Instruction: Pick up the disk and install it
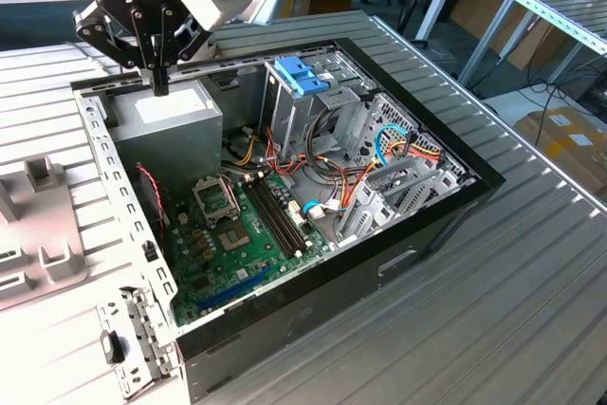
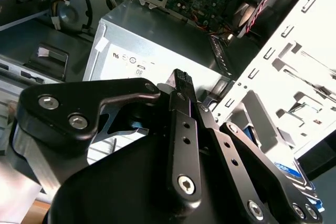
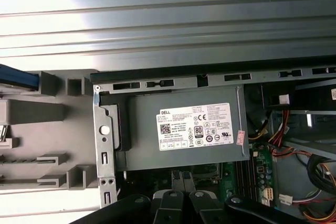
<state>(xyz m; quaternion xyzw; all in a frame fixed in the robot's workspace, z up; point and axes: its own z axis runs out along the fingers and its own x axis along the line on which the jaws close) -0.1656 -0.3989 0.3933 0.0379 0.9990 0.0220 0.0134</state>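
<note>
On the bench, an open case lying flat, one corner close to a bench corner. Over the case corner toward the exterior view's left, the claw. Points straight down at the power supply, tip very near its top; touching or not, cannot tell. Fingers pressed together in the first wrist view, nothing between them. Holds nothing.

Beside the case, on the exterior view's left, a pale grey holder with upright blocks and slots, resting on the bench. In the first wrist view, the disk in that holder: just a blue rail edge in sight, lodged among the grey blocks, outside the case wall and well apart from the claw. Not yet in the case.

Inside the case: a green board on the floor, next to the power supply; beyond it a tall metal cage topped by a light blue latch; red, yellow and orange wires between cage and board. Labelled face of the power supply turned up, right under the fingertips in the first wrist view.
</note>
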